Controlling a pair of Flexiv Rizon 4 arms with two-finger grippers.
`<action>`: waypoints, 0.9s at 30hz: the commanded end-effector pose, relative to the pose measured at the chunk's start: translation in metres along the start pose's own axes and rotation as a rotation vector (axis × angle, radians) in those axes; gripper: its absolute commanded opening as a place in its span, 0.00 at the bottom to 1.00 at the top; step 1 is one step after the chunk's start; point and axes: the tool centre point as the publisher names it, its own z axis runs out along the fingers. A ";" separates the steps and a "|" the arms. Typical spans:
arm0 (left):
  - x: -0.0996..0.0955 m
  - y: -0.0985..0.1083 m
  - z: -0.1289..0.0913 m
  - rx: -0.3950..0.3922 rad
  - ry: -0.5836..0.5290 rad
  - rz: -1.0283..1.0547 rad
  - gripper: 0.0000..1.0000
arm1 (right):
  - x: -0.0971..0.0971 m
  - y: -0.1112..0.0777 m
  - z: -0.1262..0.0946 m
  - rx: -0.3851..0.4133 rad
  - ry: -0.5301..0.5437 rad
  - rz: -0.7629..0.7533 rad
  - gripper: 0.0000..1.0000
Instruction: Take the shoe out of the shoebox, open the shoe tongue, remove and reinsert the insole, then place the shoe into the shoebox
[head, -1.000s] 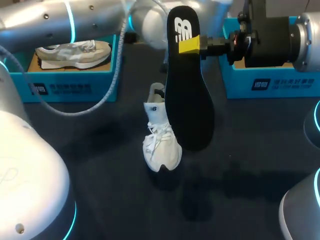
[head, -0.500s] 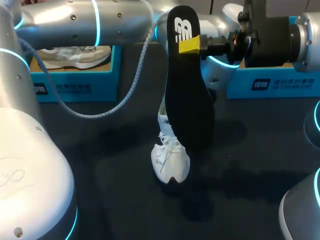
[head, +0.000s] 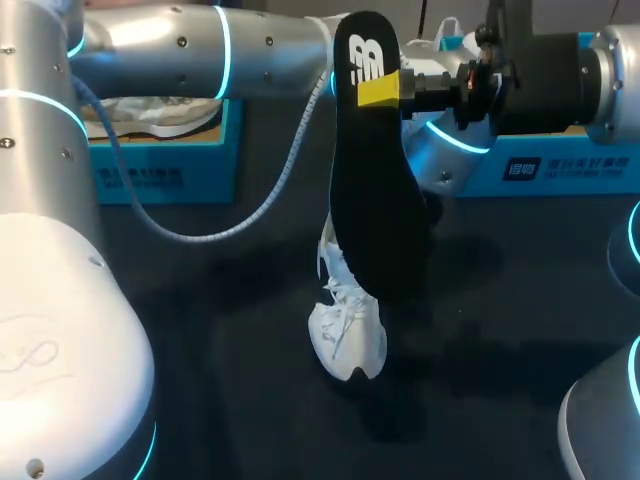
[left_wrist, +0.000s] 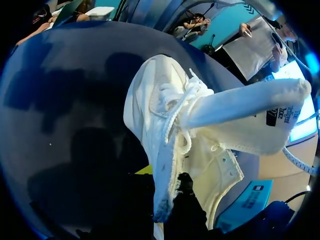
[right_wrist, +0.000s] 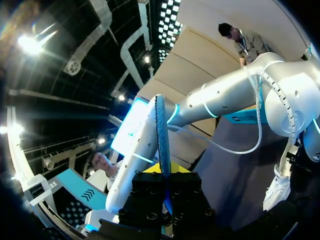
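My right gripper (head: 380, 88) is shut on the heel end of the black insole (head: 375, 190), which hangs upright over the middle of the table. In the right wrist view the insole (right_wrist: 162, 130) stands edge-on between that gripper's (right_wrist: 162, 177) fingers. The white shoe (head: 348, 325) sits toe-down just behind and below the insole, its upper part hidden by it. My left arm (head: 200, 45) reaches across from the left, and its gripper is hidden behind the insole. In the left wrist view my left gripper (left_wrist: 167, 200) pinches the shoe's (left_wrist: 155, 115) side wall, and the tongue (left_wrist: 245, 117) sticks out sideways.
A teal shoebox (head: 160, 170) at the back left holds another pale shoe (head: 150, 110), partly hidden by my left arm. A second teal shoebox (head: 540, 165) stands at the back right, behind my right arm. The table top is dark.
My left arm has swung to the right across the back, carrying the white shoe a little toward the front and right. The right gripper and insole have not moved.
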 end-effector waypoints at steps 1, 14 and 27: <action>0.003 0.000 0.006 0.004 -0.002 0.002 0.00 | 0.000 0.000 0.003 -0.001 -0.003 0.001 0.00; 0.000 -0.002 0.026 0.015 0.029 -0.008 0.41 | 0.000 0.000 0.003 -0.001 -0.003 0.001 0.00; 0.009 -0.008 -0.008 0.009 -0.066 0.010 1.00 | 0.000 0.000 0.003 -0.001 -0.003 0.001 0.00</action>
